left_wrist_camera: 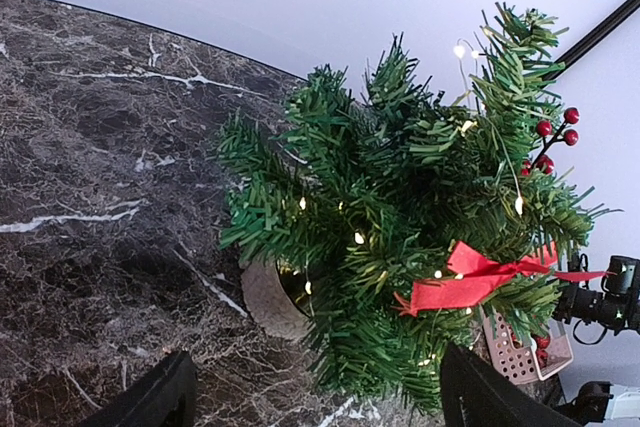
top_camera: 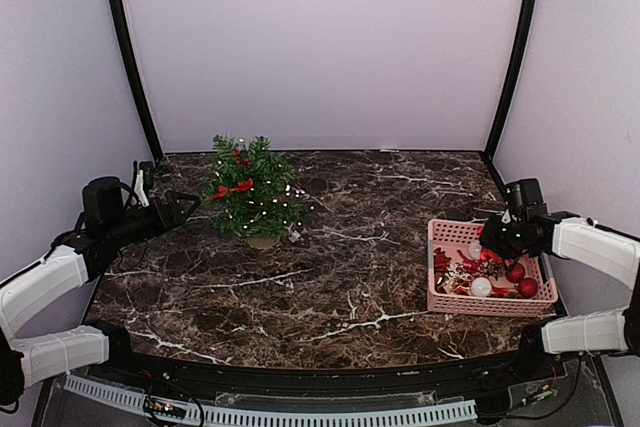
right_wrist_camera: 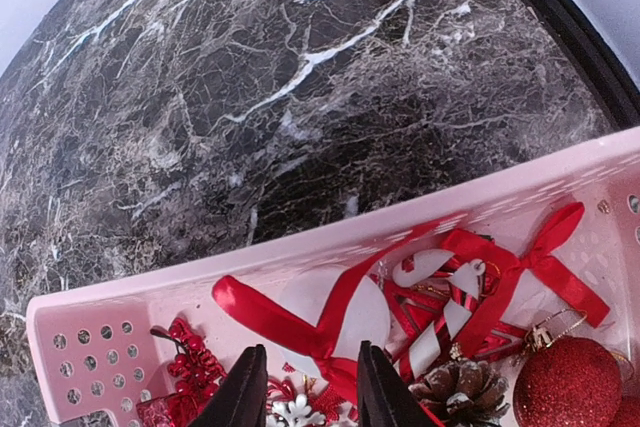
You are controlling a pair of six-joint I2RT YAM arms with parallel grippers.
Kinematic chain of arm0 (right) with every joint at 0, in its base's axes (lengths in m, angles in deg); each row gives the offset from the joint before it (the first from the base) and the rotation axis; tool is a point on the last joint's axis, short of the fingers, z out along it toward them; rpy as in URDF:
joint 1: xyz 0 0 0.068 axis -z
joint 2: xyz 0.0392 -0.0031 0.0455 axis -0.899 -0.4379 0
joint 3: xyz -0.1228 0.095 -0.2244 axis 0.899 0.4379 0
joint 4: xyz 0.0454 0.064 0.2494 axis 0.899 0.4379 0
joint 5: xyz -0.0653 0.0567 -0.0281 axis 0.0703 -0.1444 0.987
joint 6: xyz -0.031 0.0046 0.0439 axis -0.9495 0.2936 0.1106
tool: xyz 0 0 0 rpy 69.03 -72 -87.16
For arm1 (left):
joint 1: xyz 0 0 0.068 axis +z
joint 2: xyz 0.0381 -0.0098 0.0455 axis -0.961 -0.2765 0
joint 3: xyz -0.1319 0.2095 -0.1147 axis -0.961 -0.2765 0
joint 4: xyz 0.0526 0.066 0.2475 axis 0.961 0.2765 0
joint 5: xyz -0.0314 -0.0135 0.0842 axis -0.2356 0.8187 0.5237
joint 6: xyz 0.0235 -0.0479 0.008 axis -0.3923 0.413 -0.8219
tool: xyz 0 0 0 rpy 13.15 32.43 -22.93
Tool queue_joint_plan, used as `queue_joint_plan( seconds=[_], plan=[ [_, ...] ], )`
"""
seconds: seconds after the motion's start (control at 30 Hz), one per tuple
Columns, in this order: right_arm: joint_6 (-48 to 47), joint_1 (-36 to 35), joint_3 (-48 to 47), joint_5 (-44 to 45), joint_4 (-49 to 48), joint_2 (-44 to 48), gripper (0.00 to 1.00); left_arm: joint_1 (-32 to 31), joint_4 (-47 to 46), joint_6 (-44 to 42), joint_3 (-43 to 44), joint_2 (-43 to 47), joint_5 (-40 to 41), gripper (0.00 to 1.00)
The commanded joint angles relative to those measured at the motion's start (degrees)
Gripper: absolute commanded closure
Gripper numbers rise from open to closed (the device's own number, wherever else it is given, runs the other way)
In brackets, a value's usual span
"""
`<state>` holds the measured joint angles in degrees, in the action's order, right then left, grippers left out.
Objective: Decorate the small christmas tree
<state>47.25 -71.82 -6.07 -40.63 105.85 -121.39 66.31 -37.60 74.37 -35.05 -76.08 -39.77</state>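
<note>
The small christmas tree (top_camera: 252, 192) stands upright in its tan pot at the upper left of the dark marble worktop (top_camera: 340, 277) in the overhead view. It carries a red bow (left_wrist_camera: 480, 277), a sprig of red berries (left_wrist_camera: 555, 137) and tiny lit bulbs. The left arm (top_camera: 45, 282) reaches in from the lower left of the frame, elbow bent and forearm angled up toward the tree. Its left gripper (top_camera: 180, 209) is level with the lower branches and just beside them, not touching. In the wrist view the two fingers (left_wrist_camera: 150, 402) sit spread wide at the bottom of the frame, with the tree filling the space beyond them.

At the right of the overhead frame the right arm (top_camera: 595, 247) folds back on itself (lower link along the near edge, forearm doubling toward the centre). It tips the right gripper (top_camera: 495, 237) down into the far end of the pink basket (top_camera: 440, 232), which sits at the worktop's right edge, well apart from the tree. Seen from the wrist, that gripper's fingers stand close together on either side of a red ribbon (right_wrist_camera: 270, 322). The ribbon lies among a candy cane (right_wrist_camera: 450, 317), a pine cone (right_wrist_camera: 455, 392) and a red bauble (right_wrist_camera: 565, 382). Whether the fingers actually pinch it cannot be told.
</note>
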Motion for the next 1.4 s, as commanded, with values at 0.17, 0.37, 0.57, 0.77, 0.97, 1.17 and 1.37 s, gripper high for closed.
queue_joint_plan(
  seconds=[0.17, 0.37, 0.57, 0.77, 0.97, 1.17, 1.37],
  plan=[
    [-2.34, 0.32, 0.13, -0.63, -5.13, -2.4, 0.76, 0.24, 2.11, -1.47, 1.79, 0.75, -0.6, 0.14],
    [-2.46, 0.32, 0.27, 0.85, -4.42, -3.6, 0.81, 0.25, 2.56, -1.56, 2.02, 1.15, -0.69, 0.14],
    [-2.23, 0.32, 0.71, 1.37, -4.22, -3.59, 0.84, 0.23, 2.79, -1.6, 1.93, 1.37, -0.56, 0.14],
    [-2.39, 0.32, 0.61, 2.09, -3.19, -4.17, 0.85, 0.2, 2.84, -1.58, 1.84, 1.35, -0.75, 0.14],
    [-2.41, 0.32, 0.8, 2.72, -2.52, -3.75, 0.86, 0.25, 2.65, -1.4, 1.48, 1.46, -0.72, 0.14],
    [-2.67, 0.32, 0.8, 2.29, -2.68, -4.71, 0.87, 0.23, 2.32, -1.3, 1.28, 1.38, -0.83, 0.14],
    [-2.71, 0.32, 1.01, 2.07, -2.53, -5.03, 0.9, 0.2, 2.29, -1.14, 0.94, 1.67, -0.81, 0.14]
  ],
)
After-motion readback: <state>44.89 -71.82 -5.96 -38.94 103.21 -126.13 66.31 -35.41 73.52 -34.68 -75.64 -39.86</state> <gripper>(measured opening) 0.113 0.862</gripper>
